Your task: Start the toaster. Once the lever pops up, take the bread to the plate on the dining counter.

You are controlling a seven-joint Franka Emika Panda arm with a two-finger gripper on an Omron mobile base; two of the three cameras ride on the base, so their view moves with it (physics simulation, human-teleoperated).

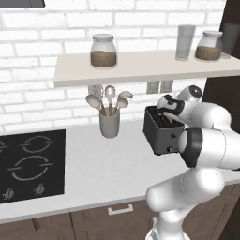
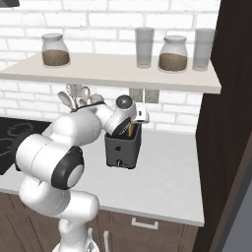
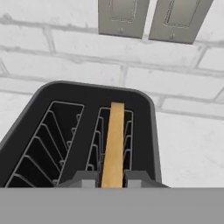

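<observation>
The dark toaster (image 1: pixel 161 137) (image 2: pixel 123 147) (image 3: pixel 87 92) stands on the grey worktop against the brick wall. One tan slice of bread (image 3: pixel 114 135) (image 2: pixel 130 131) stands on edge in its right slot; the left slot is empty. My gripper (image 3: pixel 112 179) (image 1: pixel 167 117) (image 2: pixel 127 129) reaches down from above into that slot. Its two fingertips (image 3: pixel 86 179) press against the two faces of the bread at its near end. The plate and the dining counter are out of view.
A cup of kitchen utensils (image 1: pixel 109 123) stands left of the toaster, and a black hob (image 1: pixel 28 164) lies further left. A shelf (image 1: pixel 140 68) with jars and glasses hangs just above. Two wall outlets (image 3: pixel 148 17) sit behind the toaster. A dark tall cabinet (image 2: pixel 231 123) stands to the right.
</observation>
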